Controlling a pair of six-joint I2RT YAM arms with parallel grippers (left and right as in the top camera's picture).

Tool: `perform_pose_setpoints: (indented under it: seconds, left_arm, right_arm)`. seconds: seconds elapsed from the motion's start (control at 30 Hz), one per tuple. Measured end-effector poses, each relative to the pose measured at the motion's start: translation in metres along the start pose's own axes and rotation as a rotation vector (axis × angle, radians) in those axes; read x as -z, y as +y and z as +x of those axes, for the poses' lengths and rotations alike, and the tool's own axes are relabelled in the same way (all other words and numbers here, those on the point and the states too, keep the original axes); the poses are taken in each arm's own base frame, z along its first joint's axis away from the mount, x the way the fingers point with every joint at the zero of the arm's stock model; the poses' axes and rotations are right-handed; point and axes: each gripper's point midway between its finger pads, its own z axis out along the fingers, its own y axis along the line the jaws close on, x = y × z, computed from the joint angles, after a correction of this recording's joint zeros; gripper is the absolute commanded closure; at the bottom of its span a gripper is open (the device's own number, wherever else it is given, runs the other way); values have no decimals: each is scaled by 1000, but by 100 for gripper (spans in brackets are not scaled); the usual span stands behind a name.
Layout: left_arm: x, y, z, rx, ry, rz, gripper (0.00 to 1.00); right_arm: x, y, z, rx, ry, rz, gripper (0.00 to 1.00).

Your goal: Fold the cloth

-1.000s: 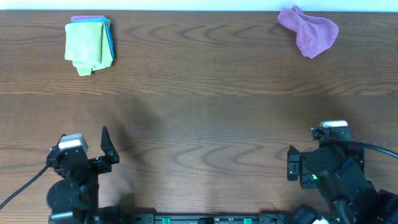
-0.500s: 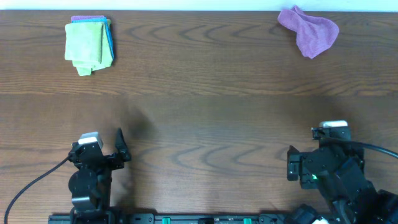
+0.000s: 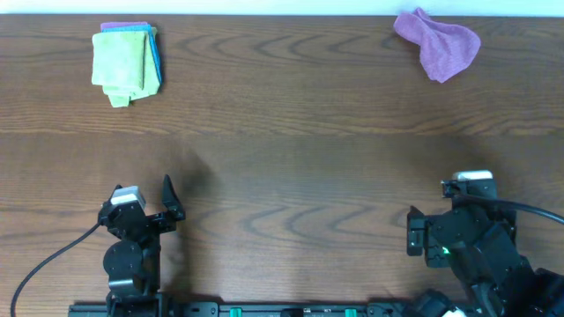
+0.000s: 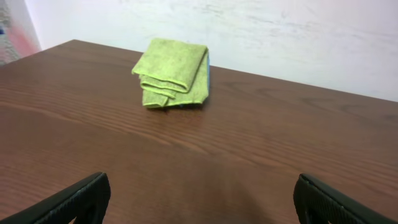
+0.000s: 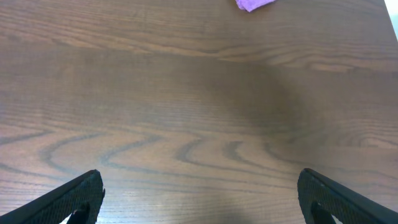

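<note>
The lime-green cloth (image 3: 123,66) lies folded into a small stack at the table's far left corner. In the left wrist view the cloth (image 4: 173,70) sits straight ahead, well beyond the fingers. My left gripper (image 3: 146,201) is near the front edge, far from the cloth. It is open with only bare wood between its fingers (image 4: 74,199). My right gripper (image 3: 443,216) is at the front right, also open over bare wood (image 5: 202,196), nothing between its fingers.
A bright blue cloth (image 3: 156,55) and a pink-purple edge (image 3: 123,26) show beneath the green stack. A crumpled purple cloth (image 3: 438,46) lies at the far right, with its tip (image 5: 252,4) in the right wrist view. A white wall (image 4: 280,37) rises behind the table's far edge.
My left arm has shifted to the right along the front edge and turned a little toward the green cloth. The right arm and the cloths have not moved.
</note>
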Motion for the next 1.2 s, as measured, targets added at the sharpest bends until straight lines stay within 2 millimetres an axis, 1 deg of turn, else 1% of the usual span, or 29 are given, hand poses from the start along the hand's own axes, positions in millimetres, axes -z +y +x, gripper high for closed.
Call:
perform_pose_setpoints:
  seconds: [0.17,0.6,0.8,1.2]
  left_arm:
    - [2,12,-8,-1,-36,-51,5]
    - [2,10,-7,-19,-33,-40,5]
    - [2,3,-6,-29,-30,-14,5]
    - [2,3,-6,-30,-30,-13,5]
  right_arm:
    - [0,0,0,0,0,0,1]
    - [0,0,0,0,0,0,1]
    - [0,0,0,0,0,0,1]
    - [0,0,0,0,0,0,1]
